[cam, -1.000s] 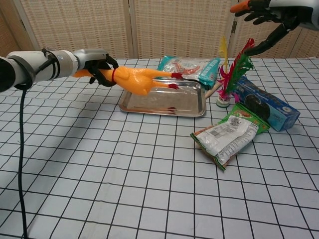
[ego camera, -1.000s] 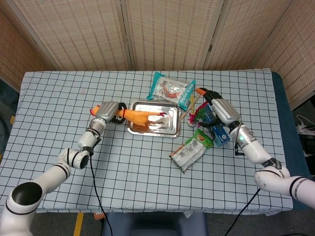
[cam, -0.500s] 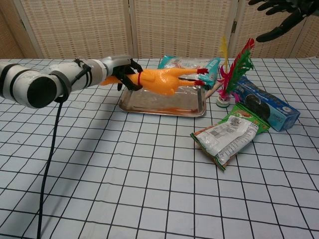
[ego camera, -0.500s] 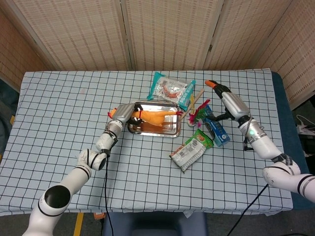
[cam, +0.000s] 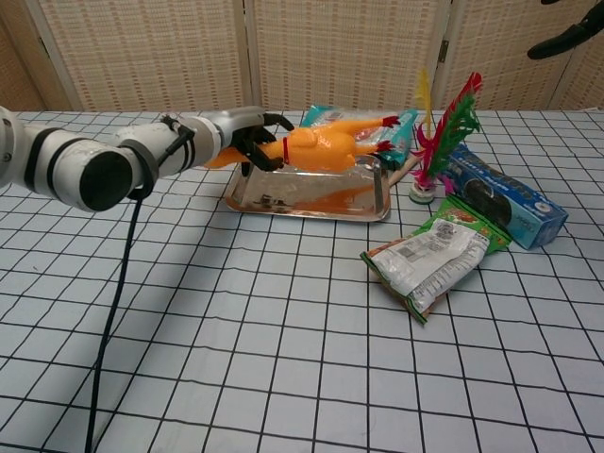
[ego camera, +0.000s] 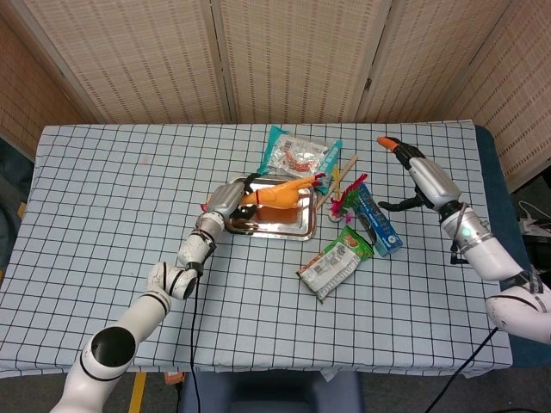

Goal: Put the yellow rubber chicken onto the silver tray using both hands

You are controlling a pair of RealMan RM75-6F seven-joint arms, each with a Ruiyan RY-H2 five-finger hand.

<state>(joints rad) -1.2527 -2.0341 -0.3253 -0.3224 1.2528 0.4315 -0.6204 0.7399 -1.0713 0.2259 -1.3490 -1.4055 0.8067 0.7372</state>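
Note:
The yellow rubber chicken (ego camera: 280, 194) (cam: 326, 144) hangs just above the silver tray (ego camera: 293, 229) (cam: 368, 209), its red feet pointing right. My left hand (ego camera: 231, 197) (cam: 243, 138) grips it by the neck end at the tray's left side. My right hand (ego camera: 424, 176) is raised well to the right of the tray, fingers spread, holding nothing; only a fingertip (cam: 569, 35) of it shows at the chest view's top right corner.
A red-and-teal snack bag (ego camera: 299, 156) lies behind the tray. A feathered shuttlecock (cam: 444, 127), a blue box (cam: 500, 193) and a green packet (cam: 436, 255) lie to the tray's right. Folding screens close off the back.
My left hand has carried the chicken rightward, from the tray's left edge to over its middle. My right hand has drawn away to the right and upward.

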